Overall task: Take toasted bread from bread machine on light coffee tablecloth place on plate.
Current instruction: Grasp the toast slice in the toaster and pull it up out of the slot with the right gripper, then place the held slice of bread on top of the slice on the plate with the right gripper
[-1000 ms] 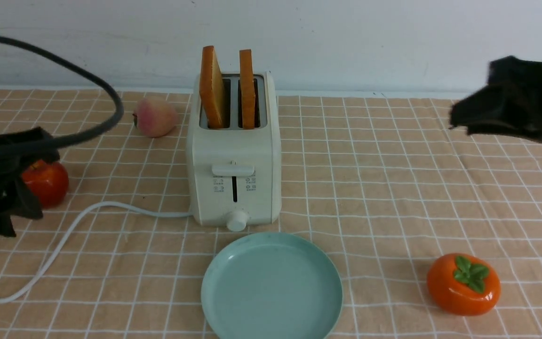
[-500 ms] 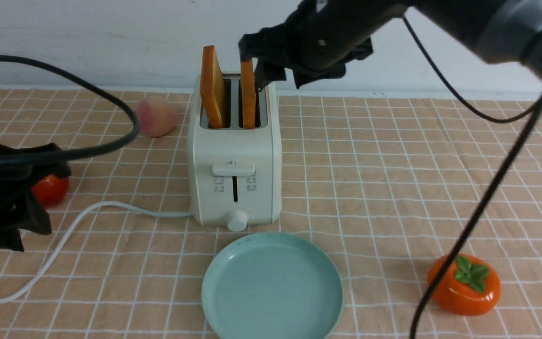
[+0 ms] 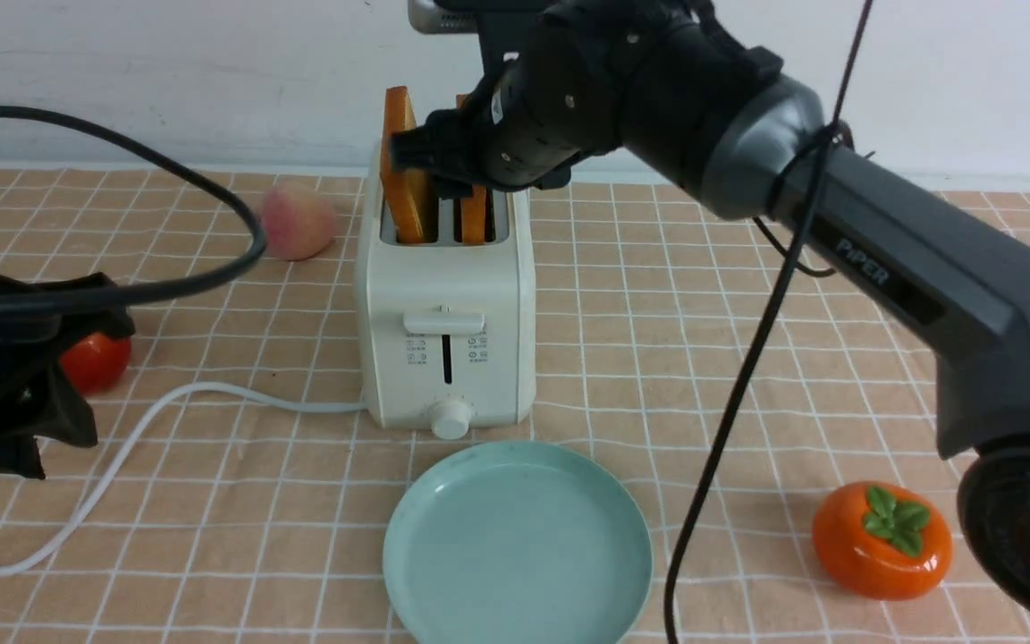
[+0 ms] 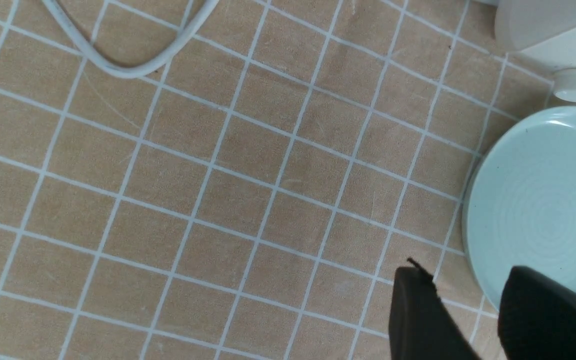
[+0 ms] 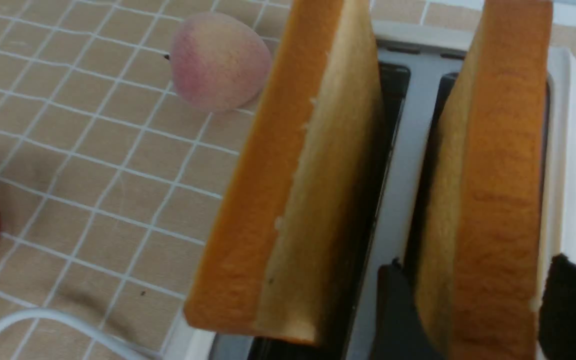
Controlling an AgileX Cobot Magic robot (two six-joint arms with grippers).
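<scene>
The cream-white bread machine stands mid-table on the tan grid tablecloth. Two slices of toasted bread stand upright in its slots: the left slice and the right slice. My right gripper is open and straddles the right slice, one finger on each side; a thin gap shows at one finger. The left slice is free. The mint plate lies empty in front of the toaster. My left gripper is open and empty above the cloth beside the plate.
A peach lies left of the toaster. A red fruit sits behind my left arm. An orange persimmon is at the front right. The white cord loops across the front left. A black cable hangs from my right arm.
My right arm has swung in from the far right to over the toaster, and its fingers have come down on either side of the right slice. My left arm has barely moved.
</scene>
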